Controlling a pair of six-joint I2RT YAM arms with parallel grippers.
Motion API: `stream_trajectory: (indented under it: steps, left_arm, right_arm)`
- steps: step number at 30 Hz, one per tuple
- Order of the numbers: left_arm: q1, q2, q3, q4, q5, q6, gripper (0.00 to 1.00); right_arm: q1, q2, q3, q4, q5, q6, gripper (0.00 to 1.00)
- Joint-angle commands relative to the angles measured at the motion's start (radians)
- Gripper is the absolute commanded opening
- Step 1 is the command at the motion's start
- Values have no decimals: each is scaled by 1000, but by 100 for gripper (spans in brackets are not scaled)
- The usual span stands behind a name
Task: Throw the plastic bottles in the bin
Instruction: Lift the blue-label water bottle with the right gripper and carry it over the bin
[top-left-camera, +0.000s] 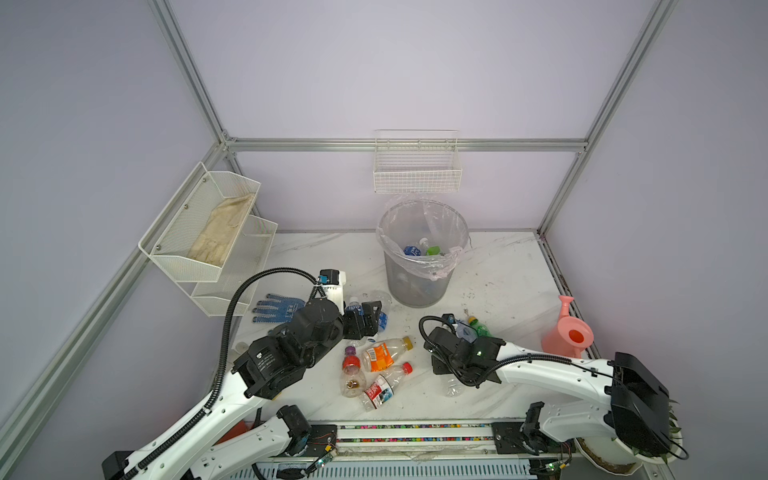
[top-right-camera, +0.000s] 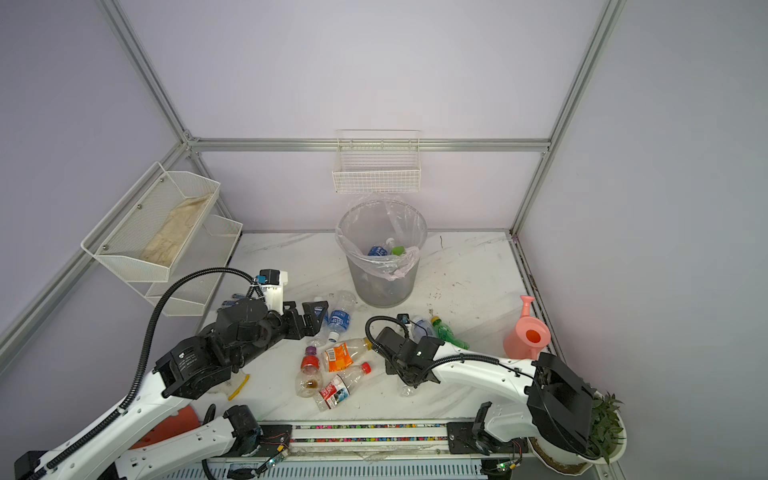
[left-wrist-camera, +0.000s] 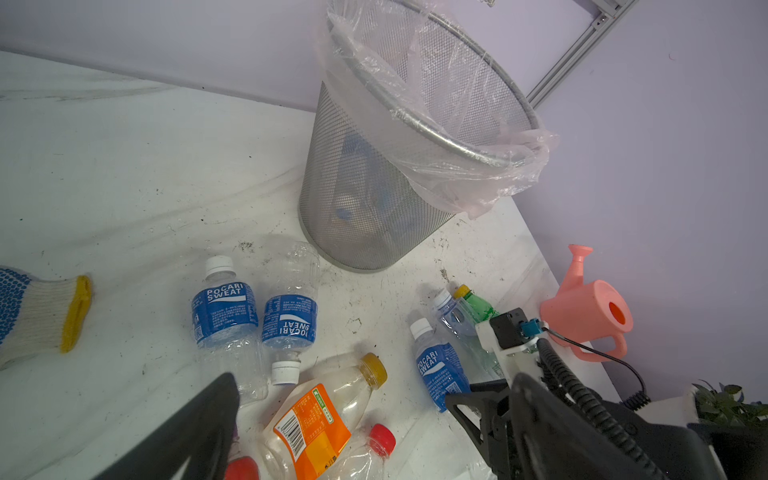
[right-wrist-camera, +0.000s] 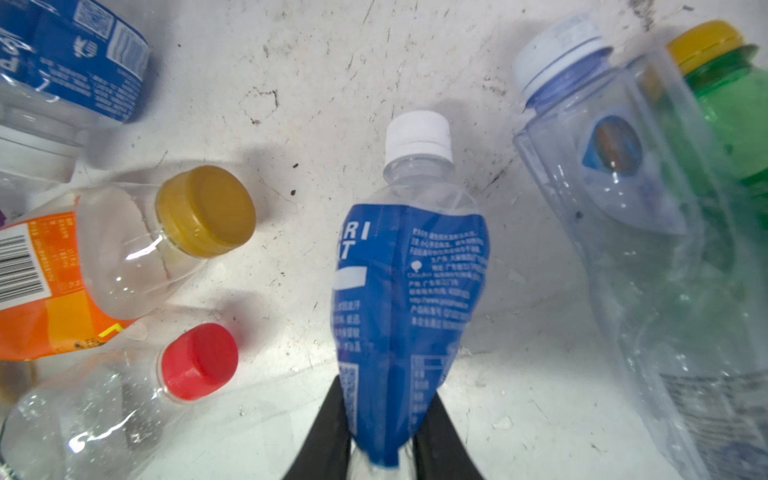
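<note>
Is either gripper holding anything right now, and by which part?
The right gripper pinches a blue-labelled bottle by its lower body, cap pointing away. The left gripper is open and holds nothing.

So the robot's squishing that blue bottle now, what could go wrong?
The right fingers pinch the lower body of the squashed blue bottle, so it might slip out when lifted. The bin is tall, and its loose bag droops over the rim, so the bottle could snag or bounce off.
</note>
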Motion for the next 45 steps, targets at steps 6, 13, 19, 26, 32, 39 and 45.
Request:
stream_trajectory:
  steps: [6, 13, 19, 26, 32, 39, 45]
  left_arm:
    - [5, -17, -43, -1, -15, -11, 100]
    - [6, -33, -56, -7, -17, -18, 100]
    - [5, -40, -76, -7, -14, -32, 100]
    - [5, -53, -102, -7, -11, -45, 100]
    - [4, -69, -123, -7, -6, -55, 100]
    - [5, -86, -135, -15, -8, -59, 100]
    - [5, -99, -143, -20, -5, -64, 100]
  right_arm:
    - [2, -129, 62, -29, -11, -14, 0]
    - [3, -185, 107, -18, -37, -43, 0]
    - [2, -193, 193, -38, -45, -82, 0]
    - [2, -192, 325, -59, -54, -139, 0]
    - [2, -185, 452, -87, -49, -188, 0]
    - [2, -174, 598, -133, -21, -247, 0]
    - [3, -172, 701, -157, 42, -294, 0]
